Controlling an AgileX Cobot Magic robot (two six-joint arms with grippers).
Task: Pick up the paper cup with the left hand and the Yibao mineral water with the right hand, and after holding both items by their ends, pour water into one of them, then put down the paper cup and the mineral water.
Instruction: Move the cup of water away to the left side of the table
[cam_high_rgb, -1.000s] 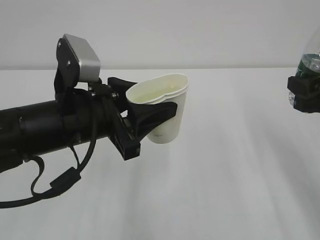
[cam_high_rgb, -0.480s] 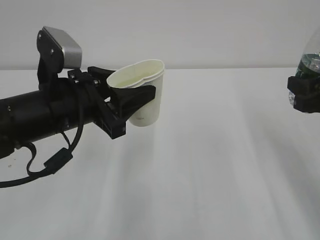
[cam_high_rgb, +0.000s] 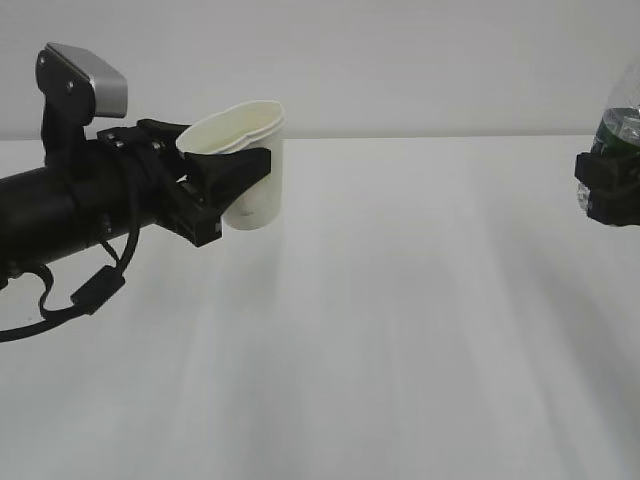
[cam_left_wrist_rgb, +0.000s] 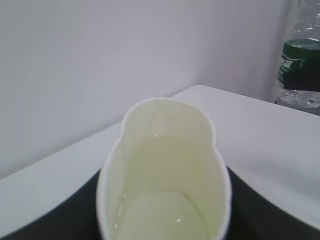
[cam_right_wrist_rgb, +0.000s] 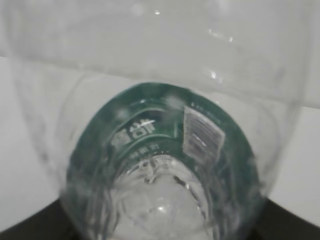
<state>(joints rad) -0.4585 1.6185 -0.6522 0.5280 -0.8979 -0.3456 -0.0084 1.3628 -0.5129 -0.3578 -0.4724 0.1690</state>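
At upper left the left claw (cam_high_rgb: 235, 180) clamps the cup (cam_high_rgb: 252, 165); at far right the right claw (cam_high_rgb: 607, 190) clamps the bottle (cam_high_rgb: 622, 115); both held aloft, well apart; the cup is moving further left, away from the bottle

Left claw (cam_high_rgb: 235, 175) gripping squeezed paper cup (cam_high_rgb: 250, 165), bottle (cam_high_rgb: 620, 120) at right edge

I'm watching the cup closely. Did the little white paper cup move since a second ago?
Yes. The small white paper cup, squeezed in the black left gripper, went left, away from the unmoved green-labelled clear bottle.
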